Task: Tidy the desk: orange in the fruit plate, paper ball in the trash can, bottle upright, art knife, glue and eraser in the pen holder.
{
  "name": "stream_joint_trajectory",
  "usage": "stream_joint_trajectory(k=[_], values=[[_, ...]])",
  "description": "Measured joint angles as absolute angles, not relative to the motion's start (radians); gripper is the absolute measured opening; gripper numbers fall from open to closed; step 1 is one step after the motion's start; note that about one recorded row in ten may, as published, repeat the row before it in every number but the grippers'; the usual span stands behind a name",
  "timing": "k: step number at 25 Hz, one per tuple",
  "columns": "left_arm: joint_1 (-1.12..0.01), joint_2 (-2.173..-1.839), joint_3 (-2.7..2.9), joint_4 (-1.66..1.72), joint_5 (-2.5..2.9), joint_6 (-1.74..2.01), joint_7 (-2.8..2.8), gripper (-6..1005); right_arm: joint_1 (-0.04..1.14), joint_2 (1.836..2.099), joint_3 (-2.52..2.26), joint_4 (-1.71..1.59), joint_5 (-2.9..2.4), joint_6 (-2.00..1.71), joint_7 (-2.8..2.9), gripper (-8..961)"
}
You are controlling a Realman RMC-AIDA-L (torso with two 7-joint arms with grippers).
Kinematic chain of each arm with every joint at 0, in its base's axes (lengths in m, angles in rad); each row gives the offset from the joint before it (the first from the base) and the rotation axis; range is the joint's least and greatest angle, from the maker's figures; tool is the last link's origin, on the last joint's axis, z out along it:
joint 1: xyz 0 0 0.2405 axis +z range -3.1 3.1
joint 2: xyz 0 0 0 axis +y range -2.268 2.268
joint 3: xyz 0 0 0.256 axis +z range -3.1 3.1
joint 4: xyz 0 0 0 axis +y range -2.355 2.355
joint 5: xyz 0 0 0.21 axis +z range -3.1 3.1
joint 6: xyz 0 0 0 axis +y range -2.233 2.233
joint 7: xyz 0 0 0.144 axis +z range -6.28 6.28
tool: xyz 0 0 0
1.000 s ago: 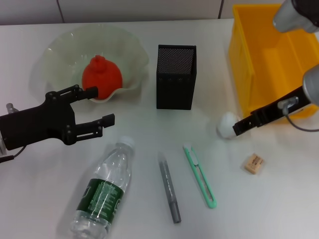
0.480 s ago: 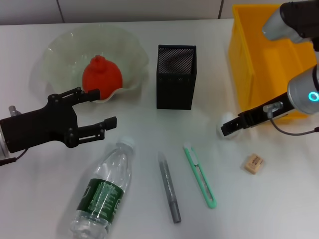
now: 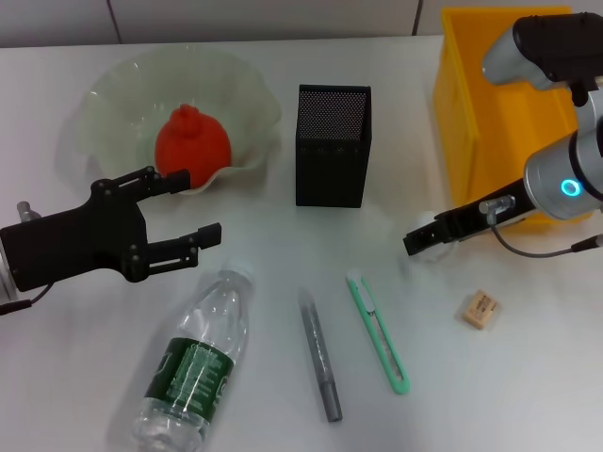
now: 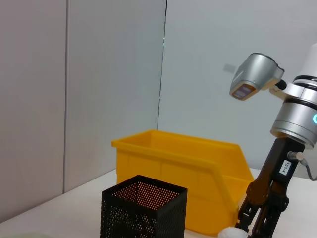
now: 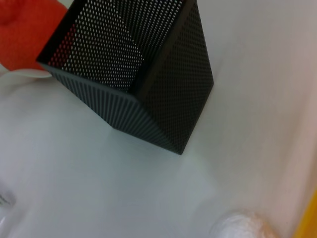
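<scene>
Right gripper (image 3: pixel 415 242) open at paper ball (image 4: pixel 229 233) beside trash can (image 3: pixel 490 122); left gripper (image 3: pixel 193 205) open.

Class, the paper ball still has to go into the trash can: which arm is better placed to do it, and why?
The right. Its gripper is already at the paper ball beside the trash can; the left gripper is by the bottle.

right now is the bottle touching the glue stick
Apart. The head view shows the bottle lying on its side with a clear strip of bare white desk between it and the glue stick.
</scene>
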State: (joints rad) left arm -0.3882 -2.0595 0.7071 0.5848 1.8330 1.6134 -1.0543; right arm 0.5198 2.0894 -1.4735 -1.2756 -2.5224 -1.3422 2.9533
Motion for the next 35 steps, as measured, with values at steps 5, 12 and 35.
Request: stream_joint_trajectory(k=[5, 12, 35], values=[[-0.389, -2.06, 0.707, 0.584, 1.833, 1.614, -1.052, 824, 0.536, 2.089, -1.481, -1.239, -2.522, -1.311, 2.954, 764], [-0.388, -2.06, 0.707, 0.584, 1.833, 1.616, -1.052, 824, 0.564, 2.089, -1.492, -1.189, -2.521, -1.295, 2.954, 752], [-0.368, -2.05, 0.699, 0.581, 1.832, 1.648, -1.038, 825, 0.482, 2.089, -1.475, -1.471, -2.461, -1.476, 2.897, 478]])
